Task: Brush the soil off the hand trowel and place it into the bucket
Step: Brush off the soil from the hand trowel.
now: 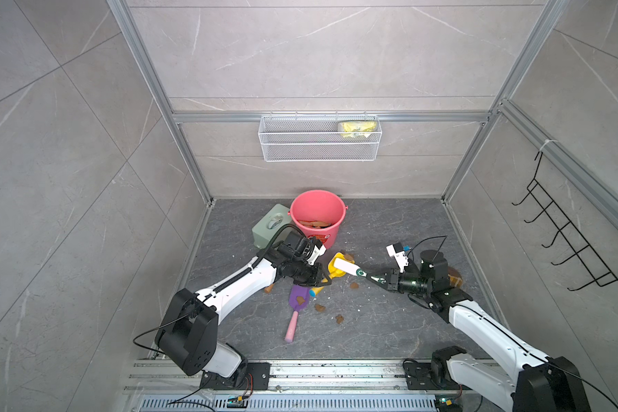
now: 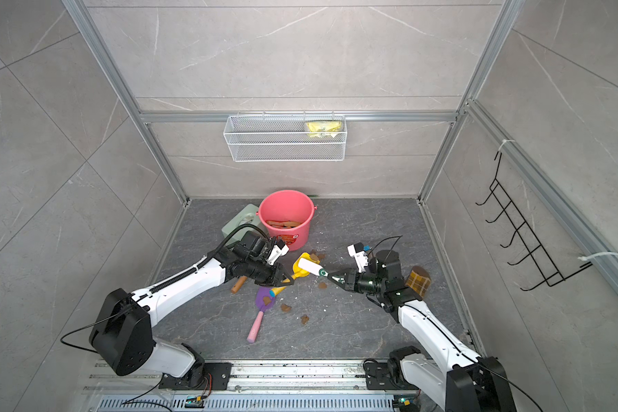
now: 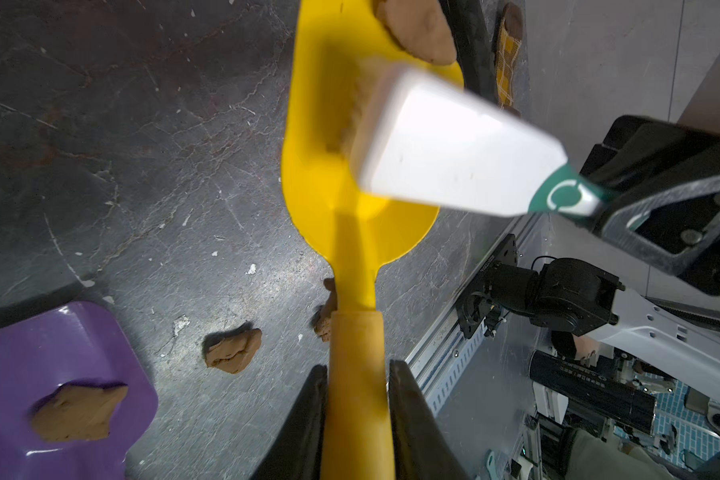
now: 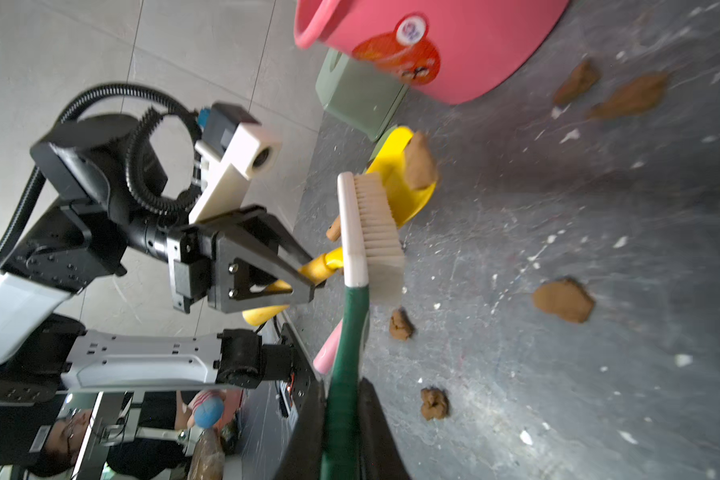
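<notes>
Mid-brushing: left gripper (image 3: 356, 372) clamps the yellow trowel (image 3: 333, 124) by its handle, right gripper (image 4: 341, 401) clamps the brush (image 3: 454, 149) against the blade; 1 soil lump (image 3: 416, 29) sits near the tip; trowel not yet in the bucket (image 1: 316, 208) behind

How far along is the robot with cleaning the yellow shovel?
About halfway. Done: the left gripper holds the yellow plastic hand trowel by its handle, and the right gripper holds the white-headed, green-handled brush. In hand: the brush head is against the trowel's blade. Left: one brown clay soil lump sits at the blade's tip, and the trowel is not yet in the coral-pink round plastic bucket.
</notes>
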Motion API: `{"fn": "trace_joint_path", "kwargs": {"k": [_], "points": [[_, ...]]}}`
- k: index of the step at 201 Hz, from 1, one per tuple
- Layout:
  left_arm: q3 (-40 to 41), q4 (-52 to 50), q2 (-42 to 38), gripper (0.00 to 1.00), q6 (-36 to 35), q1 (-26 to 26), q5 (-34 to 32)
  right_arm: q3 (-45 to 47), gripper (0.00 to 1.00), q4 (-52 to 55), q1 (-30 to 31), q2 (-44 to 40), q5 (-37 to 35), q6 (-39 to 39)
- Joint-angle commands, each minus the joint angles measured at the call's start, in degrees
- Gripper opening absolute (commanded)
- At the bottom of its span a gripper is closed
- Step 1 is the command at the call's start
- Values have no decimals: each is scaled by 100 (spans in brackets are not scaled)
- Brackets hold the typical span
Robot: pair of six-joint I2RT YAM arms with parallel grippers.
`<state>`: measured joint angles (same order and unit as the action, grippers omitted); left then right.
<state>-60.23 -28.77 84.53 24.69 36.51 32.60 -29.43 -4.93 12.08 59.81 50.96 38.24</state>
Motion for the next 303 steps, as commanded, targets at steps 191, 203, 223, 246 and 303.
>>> {"fn": "trace_joint_path", "kwargs": {"k": [191,203,223,246,303], "points": [[-1,184,-350,0,-243,93,109,-216,0,-568,-473,255,153,346],[-7,226,-351,0,-236,93,63,-95,0,-785,-446,107,246,596],[-56,293,-290,0,-215,93,36,78,0,-852,-220,-182,229,805],[-145,315,-171,0,-219,95,18,283,0,-867,155,-391,10,929],[-131,434,-216,0,-140,96,58,506,0,-1186,590,158,-283,808]]}}
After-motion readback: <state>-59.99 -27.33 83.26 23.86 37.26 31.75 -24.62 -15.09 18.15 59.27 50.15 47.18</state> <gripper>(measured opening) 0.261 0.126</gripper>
